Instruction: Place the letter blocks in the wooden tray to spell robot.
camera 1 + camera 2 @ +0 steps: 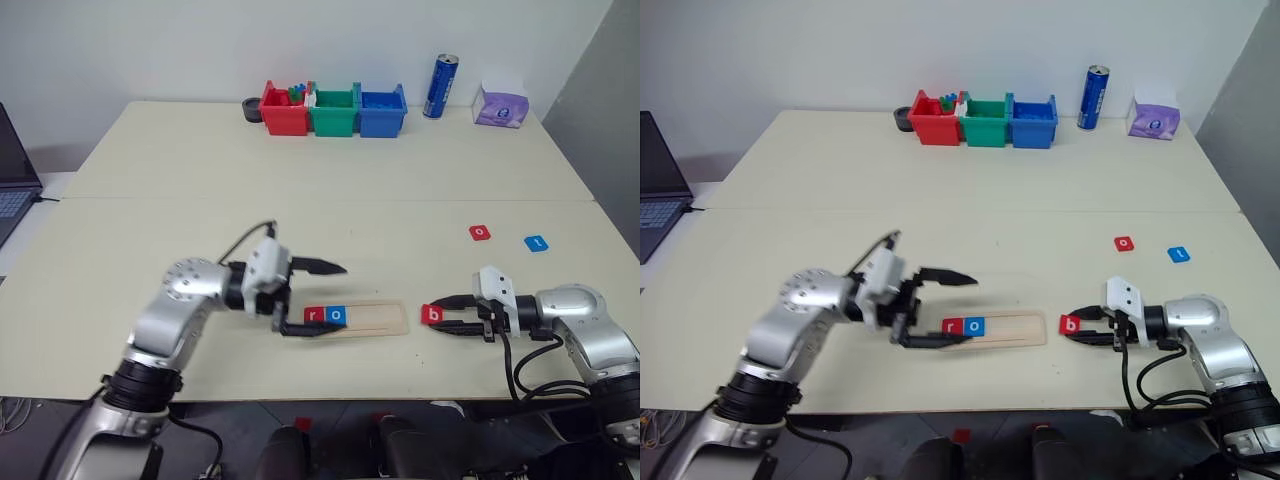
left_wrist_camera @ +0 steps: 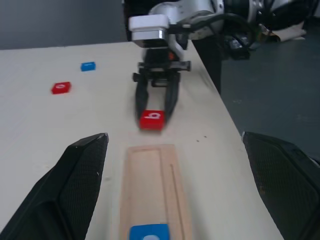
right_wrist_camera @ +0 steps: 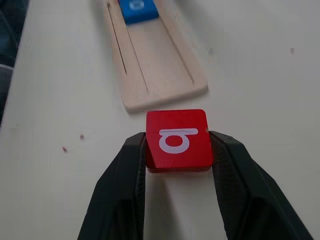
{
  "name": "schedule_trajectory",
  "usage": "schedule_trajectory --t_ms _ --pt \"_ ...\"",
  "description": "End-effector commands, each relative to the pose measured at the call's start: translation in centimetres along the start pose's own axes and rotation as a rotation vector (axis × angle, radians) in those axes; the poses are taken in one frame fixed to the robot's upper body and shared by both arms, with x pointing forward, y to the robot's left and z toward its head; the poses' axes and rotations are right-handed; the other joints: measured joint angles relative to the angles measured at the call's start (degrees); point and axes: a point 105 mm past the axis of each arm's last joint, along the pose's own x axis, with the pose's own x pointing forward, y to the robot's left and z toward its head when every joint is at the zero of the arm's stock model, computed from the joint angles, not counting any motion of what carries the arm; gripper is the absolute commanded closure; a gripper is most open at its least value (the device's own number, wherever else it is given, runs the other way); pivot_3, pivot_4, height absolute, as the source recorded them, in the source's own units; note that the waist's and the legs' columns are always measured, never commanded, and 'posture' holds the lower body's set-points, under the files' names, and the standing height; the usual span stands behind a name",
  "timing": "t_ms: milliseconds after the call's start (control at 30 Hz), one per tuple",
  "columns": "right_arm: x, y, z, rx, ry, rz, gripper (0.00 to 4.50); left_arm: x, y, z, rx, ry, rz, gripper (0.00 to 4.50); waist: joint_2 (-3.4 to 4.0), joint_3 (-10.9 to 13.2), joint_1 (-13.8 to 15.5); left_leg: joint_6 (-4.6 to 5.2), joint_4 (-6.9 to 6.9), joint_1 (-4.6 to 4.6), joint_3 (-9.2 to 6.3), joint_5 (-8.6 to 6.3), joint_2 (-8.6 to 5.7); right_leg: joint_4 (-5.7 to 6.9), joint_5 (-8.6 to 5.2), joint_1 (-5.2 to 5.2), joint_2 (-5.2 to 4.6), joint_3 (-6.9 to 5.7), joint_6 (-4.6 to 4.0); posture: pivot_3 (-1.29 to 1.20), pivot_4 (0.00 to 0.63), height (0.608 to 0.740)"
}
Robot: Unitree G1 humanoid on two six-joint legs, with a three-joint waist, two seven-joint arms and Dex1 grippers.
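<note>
The wooden tray (image 1: 375, 318) lies near the table's front edge. A red "r" block (image 1: 314, 315) and a blue "o" block (image 1: 337, 315) sit side by side at its left end. My left gripper (image 1: 338, 298) hovers open over that end, one finger on each side of the tray. Just off the tray's right end, my right gripper (image 3: 177, 150) is shut on a red "b" block (image 3: 177, 139), its fingers (image 3: 120, 185) pressing two opposite sides. A red "o" block (image 1: 480, 232) and a blue "t" block (image 1: 537, 243) lie loose farther back on the right.
Red (image 1: 284, 110), green (image 1: 333, 112) and blue (image 1: 382, 110) bins stand in a row at the back. A blue can (image 1: 441, 86) and a purple tissue pack (image 1: 500, 105) are to their right. A laptop (image 1: 10, 190) sits off the left edge.
</note>
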Motion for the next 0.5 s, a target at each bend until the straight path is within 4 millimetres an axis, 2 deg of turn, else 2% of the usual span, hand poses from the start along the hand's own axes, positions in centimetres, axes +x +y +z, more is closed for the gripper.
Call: schedule_trajectory --t_ms 33,100,200,333,500 --pt "0.9 0.1 3.9 -0.044 -0.097 0.003 3.03 -1.8 1.1 3.6 0.044 -0.039 0.062 0.00 0.01 0.00 -0.08 -0.02 0.00 0.02 -0.01 0.01 0.00 0.06 0.00 0.00 0.02 0.00 0.00 0.00 0.150 0.740" --pt "1.9 0.3 4.8 -0.048 -0.110 0.018 3.03 -2.3 0.6 3.8 0.024 -0.030 0.064 0.00 0.01 -0.01 -0.05 -0.02 0.00 0.05 -0.01 0.01 -0.02 0.09 -0.01 0.00 0.03 0.00 0.01 0.00 0.150 0.740" --pt "3.3 0.8 5.5 -0.071 -0.105 0.051 3.03 -3.3 -0.6 2.8 -0.003 0.017 0.053 0.00 0.02 -0.01 -0.14 -0.03 0.00 0.04 0.02 0.02 0.00 0.01 -0.01 0.01 0.01 0.01 0.01 0.00 0.150 0.740" --pt "5.4 1.1 6.0 -0.080 -0.104 0.082 3.03 -4.7 -1.6 0.3 -0.037 0.111 0.069 0.00 0.01 0.01 0.03 -0.03 -0.01 -0.01 -0.01 0.02 0.02 -0.01 -0.01 -0.04 0.01 0.00 0.00 0.00 0.150 0.740" --pt "6.7 1.7 5.8 -0.094 -0.087 0.128 3.03 -5.4 -2.6 -2.2 -0.029 0.182 0.060 0.00 0.01 0.01 0.37 -0.04 -0.01 -0.01 -0.01 0.02 -0.01 -0.01 -0.01 -0.02 -0.05 -0.04 0.00 0.00 0.150 0.740"
